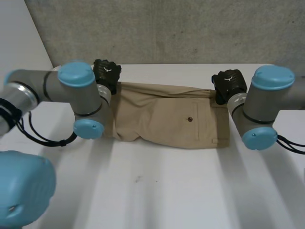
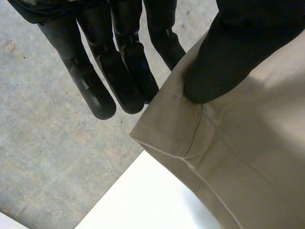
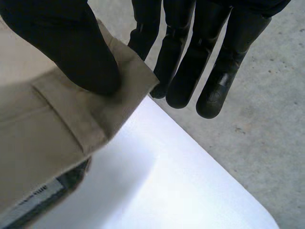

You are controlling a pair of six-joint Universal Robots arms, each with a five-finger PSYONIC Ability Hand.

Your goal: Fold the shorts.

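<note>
At the far edge of the table (image 1: pixel 162 191) my left hand (image 1: pixel 106 72) and right hand (image 1: pixel 229 82) point about level, each thumb clamping a far corner of the shorts (image 1: pixel 167 117) against one finger (other fingers straight, beyond the table rim). Shorts hang between my hands, with wide white tabletop on the near side.

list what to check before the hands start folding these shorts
1. Left hand pinching a far corner of the shorts: ok.
2. Right hand pinching the other far corner: ok.
3. Every cloth layer caught in each pinch: cannot tell.
4. Shorts spread flat on the table: not yet, the far edge is still held up.
5. Far edge running straight between the hands: ok.
</note>
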